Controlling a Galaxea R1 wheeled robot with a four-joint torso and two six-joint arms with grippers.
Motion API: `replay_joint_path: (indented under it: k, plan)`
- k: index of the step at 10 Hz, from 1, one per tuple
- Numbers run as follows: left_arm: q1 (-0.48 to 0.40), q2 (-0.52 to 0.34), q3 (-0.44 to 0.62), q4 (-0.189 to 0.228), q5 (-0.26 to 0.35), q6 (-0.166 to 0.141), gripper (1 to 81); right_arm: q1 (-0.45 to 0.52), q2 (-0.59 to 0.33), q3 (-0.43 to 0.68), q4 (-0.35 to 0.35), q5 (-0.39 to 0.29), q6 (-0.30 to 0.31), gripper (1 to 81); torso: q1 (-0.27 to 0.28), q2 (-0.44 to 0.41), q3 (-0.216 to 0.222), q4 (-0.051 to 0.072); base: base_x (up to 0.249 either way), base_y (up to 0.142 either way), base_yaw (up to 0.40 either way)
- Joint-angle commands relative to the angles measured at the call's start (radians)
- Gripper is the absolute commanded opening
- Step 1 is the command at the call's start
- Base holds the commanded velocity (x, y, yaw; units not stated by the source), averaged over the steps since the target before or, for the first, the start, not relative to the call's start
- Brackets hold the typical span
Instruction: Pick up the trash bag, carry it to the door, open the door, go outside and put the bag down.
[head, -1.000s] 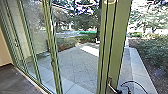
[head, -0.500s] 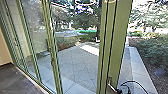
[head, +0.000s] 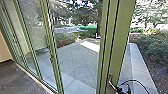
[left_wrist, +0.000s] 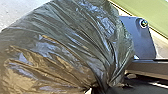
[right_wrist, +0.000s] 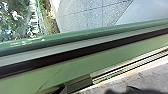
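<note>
Left claw (left_wrist: 98, 89) grips one trash bag (left_wrist: 67, 42); right claw (head: 122, 90), beside one green post (head: 116, 50): open or closed, can't tell.

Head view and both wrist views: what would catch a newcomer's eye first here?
Most likely the trash bag, dark, shiny and creased, large and close in the left wrist view, with its folds drawn together at a gathered neck. In the head view, the thick green post right of centre stands out against the paved yard, with a metal handle low on it.
</note>
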Motion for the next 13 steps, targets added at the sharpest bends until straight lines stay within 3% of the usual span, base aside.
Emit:
replay_joint_path:
  k: [1, 6, 13]
  plan:
    - [-0.035, -0.007, 0.002, -0.002, 0.065, 0.002, 1.0, 0.017, -0.027, 0.023, 0.061, -0.419, 0.021, 81.1, 0.000, 0.000, 0.000, 0.000, 0.000, 0.000, 0.000]
    - [-0.032, -0.007, 0.001, -0.001, 0.065, 0.004, 1.0, 0.065, -0.045, 0.054, 0.070, -0.429, 0.021, 81.1, 0.000, 0.000, -0.001, 0.000, 0.000, 0.000, 0.000]
    - [-0.033, -0.010, 0.001, -0.002, 0.065, 0.002, 1.0, 0.076, -0.038, 0.035, 0.092, -0.419, 0.021, 81.1, -0.005, -0.002, -0.001, -0.002, 0.113, 0.000, 0.000]
